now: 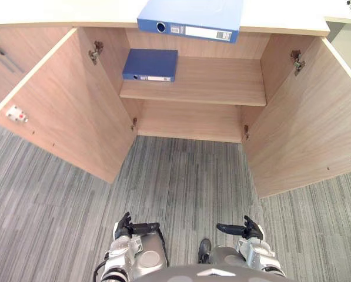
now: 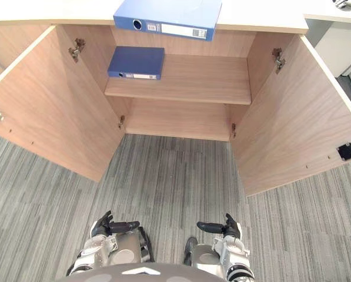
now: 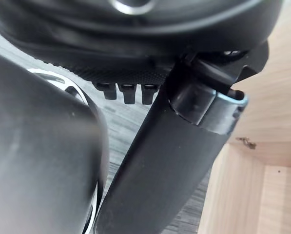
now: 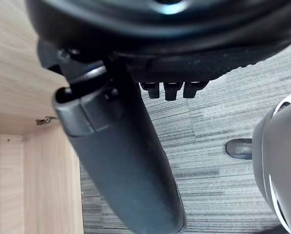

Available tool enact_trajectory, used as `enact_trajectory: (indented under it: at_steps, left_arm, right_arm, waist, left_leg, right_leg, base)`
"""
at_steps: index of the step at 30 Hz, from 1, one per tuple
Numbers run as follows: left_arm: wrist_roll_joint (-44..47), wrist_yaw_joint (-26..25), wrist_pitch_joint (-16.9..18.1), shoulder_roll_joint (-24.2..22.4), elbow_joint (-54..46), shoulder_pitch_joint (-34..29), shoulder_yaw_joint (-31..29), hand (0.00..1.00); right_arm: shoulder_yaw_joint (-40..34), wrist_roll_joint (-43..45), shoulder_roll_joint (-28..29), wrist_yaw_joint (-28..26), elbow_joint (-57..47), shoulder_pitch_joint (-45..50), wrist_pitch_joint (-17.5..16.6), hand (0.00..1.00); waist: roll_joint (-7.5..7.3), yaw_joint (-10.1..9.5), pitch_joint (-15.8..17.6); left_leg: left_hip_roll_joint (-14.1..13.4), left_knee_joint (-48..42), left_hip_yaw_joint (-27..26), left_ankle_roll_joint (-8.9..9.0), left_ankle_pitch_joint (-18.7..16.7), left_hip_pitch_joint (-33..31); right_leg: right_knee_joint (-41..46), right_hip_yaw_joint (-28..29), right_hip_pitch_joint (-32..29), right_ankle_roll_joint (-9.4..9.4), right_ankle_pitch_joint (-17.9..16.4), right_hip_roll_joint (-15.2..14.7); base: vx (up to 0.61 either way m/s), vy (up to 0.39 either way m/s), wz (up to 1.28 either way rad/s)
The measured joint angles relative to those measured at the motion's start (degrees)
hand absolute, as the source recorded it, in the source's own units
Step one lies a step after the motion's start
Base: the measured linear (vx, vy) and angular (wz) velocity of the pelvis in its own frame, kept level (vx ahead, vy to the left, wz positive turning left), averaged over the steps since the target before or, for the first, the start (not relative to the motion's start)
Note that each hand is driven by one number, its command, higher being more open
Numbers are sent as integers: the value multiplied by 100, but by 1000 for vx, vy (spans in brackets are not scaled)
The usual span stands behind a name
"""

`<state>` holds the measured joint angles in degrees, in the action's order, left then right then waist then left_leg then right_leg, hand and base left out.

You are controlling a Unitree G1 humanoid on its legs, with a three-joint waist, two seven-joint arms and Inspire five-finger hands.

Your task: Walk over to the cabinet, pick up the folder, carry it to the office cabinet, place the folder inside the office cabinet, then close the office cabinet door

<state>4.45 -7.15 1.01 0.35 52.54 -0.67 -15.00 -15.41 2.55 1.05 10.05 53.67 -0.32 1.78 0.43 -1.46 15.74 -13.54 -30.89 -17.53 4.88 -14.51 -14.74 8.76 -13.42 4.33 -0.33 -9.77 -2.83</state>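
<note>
Our left hand [image 1: 128, 228] and right hand [image 1: 248, 228] hang empty, fingers loosely spread. The folder [image 1: 151, 64] lies on the shelf [image 1: 222, 82], far ahead of both. Placing looks done; next we must reach the left door [image 1: 63, 111] and right door [image 1: 304, 123].

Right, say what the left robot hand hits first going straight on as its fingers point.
Most likely the grey striped carpet: the left robot hand hangs low with fingers aimed forward and down at the floor. On a flatter line, it could reach the open left light-wood cabinet door; depth is unclear.
</note>
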Motion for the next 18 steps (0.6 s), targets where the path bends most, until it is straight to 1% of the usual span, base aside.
enact_trajectory:
  at_steps: [1,2,3,4,6,7,8,9,10,11,12,13,14,15,17,18]
  left_arm:
    - [0,0,2,1,4,1,2,100]
    - [0,0,0,11,23,0,3,100]
    - [-4,-3,-9,83,74,-24,1,100]
    - [-10,-24,-19,128,68,-32,3,100]
    - [-7,-13,-33,164,99,-28,1,100]
    - [-7,-15,-37,162,204,-52,12,100]
    - [-10,-12,-38,160,242,-76,26,100]
    - [-13,-13,-45,183,298,-81,91,100]
    - [-13,-13,-44,199,298,-82,165,100]
    - [-14,-6,-44,226,298,-74,290,100]
    - [-11,2,-42,216,299,-75,313,100]
    - [-9,-1,-42,208,299,-78,343,100]
    - [-7,2,-41,185,299,-96,353,100]
    - [-7,1,-40,164,300,-98,353,100]
    - [-6,-5,-33,155,378,-90,355,100]
    - [-6,-2,-38,196,481,-88,398,100]
  right_arm:
    - [-39,1,16,27,1,7,3,100]
    - [-39,1,13,37,16,18,6,100]
    - [-35,1,51,55,53,107,15,100]
    - [-41,1,124,51,63,158,21,100]
    - [-74,-9,178,37,87,181,25,100]
    - [-102,-14,201,5,77,171,32,100]
    - [-78,-20,197,-4,59,156,26,100]
    - [-44,-19,198,-13,8,114,19,100]
    - [12,-21,189,-14,-19,108,15,100]
    - [100,-26,177,-16,-60,93,-26,100]
    - [109,-25,177,-20,-63,79,-50,100]
    - [115,-27,170,-22,-65,72,-59,100]
    - [144,-26,157,-30,-66,59,-79,100]
    - [148,-26,149,-41,-66,24,-83,100]
    - [151,-25,130,-67,-48,-40,-75,100]
    - [168,-26,122,-75,-19,-34,-56,100]
  waist:
    - [-3,-3,-20]
    - [-14,-15,-33]
    - [-169,-37,-185]
    - [-293,-24,-303]
    - [-364,-111,-357]
    - [-340,-149,-368]
    - [-315,-137,-377]
    - [-307,-90,-383]
    - [-299,-53,-380]
    - [-317,-6,-385]
    - [-339,1,-401]
    - [-332,10,-401]
    - [-305,29,-412]
    - [-266,67,-429]
    - [-220,143,-441]
    - [-254,201,-472]
  left_leg:
    - [199,772,117,-46,354,-3]
    - [291,937,145,-131,733,41]
    - [505,1108,12,-319,850,195]
    - [601,1005,-102,-404,667,198]
    - [600,714,-313,-505,478,287]
    - [620,752,-548,-568,289,678]
    - [643,812,-587,-599,219,836]
    - [722,944,-644,-649,124,1127]
    - [765,998,-673,-650,71,1258]
    - [836,1106,-680,-668,9,1478]
    - [890,1324,-689,-666,9,1755]
    - [891,1413,-688,-665,9,1872]
    - [862,1593,-684,-648,19,2072]
    - [792,1717,-673,-575,35,2181]
    - [709,1884,-604,-442,86,2274]
    - [737,2047,-505,-258,153,2339]
  right_leg:
    - [-2,125,56,156,-81,-106]
    - [5,220,95,245,-127,-165]
    - [-31,372,96,345,-171,-355]
    - [-57,434,82,404,-125,-490]
    - [124,584,101,421,-122,-633]
    - [876,719,-56,448,-138,-735]
    - [1386,758,-239,473,-145,-791]
    - [2572,850,-725,646,-111,-955]
    - [3127,911,-981,682,-120,-1022]
    - [3856,890,-1334,643,-263,-1095]
    - [4146,769,-1561,535,-436,-1092]
    - [4145,668,-1635,489,-515,-1074]
    - [3908,476,-1802,356,-619,-985]
    - [3428,350,-1977,322,-645,-851]
    - [2602,278,-2177,316,-559,-647]
    - [1585,337,-2191,282,-30,-521]
  base:
    - [226,211,-48]
    - [396,335,-51]
    - [435,323,-41]
    - [455,331,-41]
    - [335,246,-52]
    - [351,269,-73]
    - [382,327,-79]
    - [217,227,-41]
    - [261,234,-21]
    - [280,136,0]
    - [291,81,7]
    - [298,0,9]
    - [296,-62,12]
    - [362,-124,14]
    - [328,-167,20]
    - [380,-213,36]
